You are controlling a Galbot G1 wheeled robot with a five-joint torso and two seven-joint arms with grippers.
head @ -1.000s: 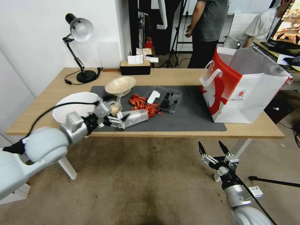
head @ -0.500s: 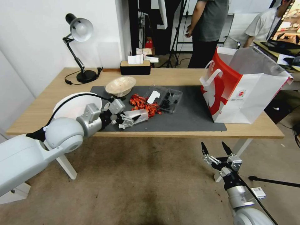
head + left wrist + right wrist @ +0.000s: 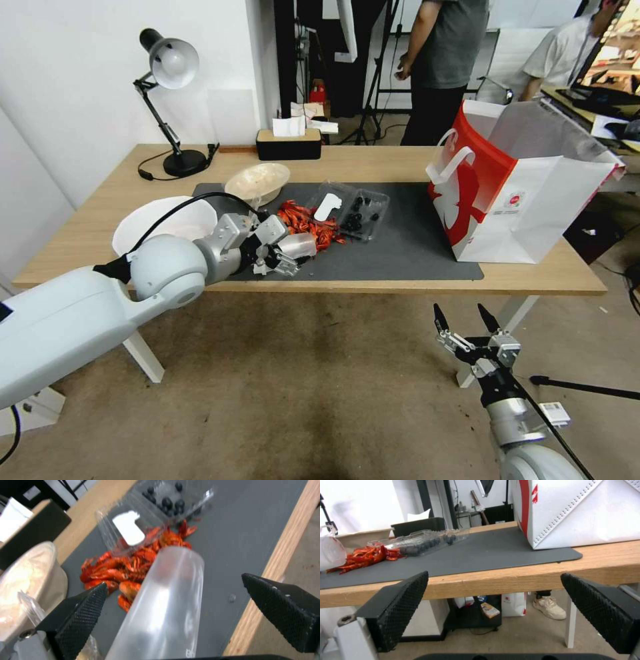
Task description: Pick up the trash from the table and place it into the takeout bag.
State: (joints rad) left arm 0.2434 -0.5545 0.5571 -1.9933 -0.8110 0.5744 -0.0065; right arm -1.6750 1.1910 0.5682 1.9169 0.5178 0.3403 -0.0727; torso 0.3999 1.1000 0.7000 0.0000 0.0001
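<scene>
A clear plastic tumbler [image 3: 299, 245] lies on its side on the dark grey mat [image 3: 413, 247], near the table's [image 3: 400, 163] front edge. My left gripper [image 3: 283, 257] is open around the tumbler [image 3: 166, 600], one finger on each side and neither touching it. Just beyond lie a pile of red shells [image 3: 310, 223] and a clear clamshell with dark berries [image 3: 353, 210]. A beige bowl [image 3: 257, 181] sits farther back. The red-and-white takeout bag [image 3: 520, 193] stands open at the table's right end. My right gripper [image 3: 459, 310] hangs open below the table's front edge.
A large white bowl [image 3: 167, 223] sits on the table's left, behind my left arm. A black desk lamp [image 3: 170, 67] and a tissue box [image 3: 289, 143] stand along the back edge. Bare mat lies between the clamshell and the bag.
My left arm has moved right along the front edge, bringing its open fingers around the tumbler. The right gripper has shifted slightly.
</scene>
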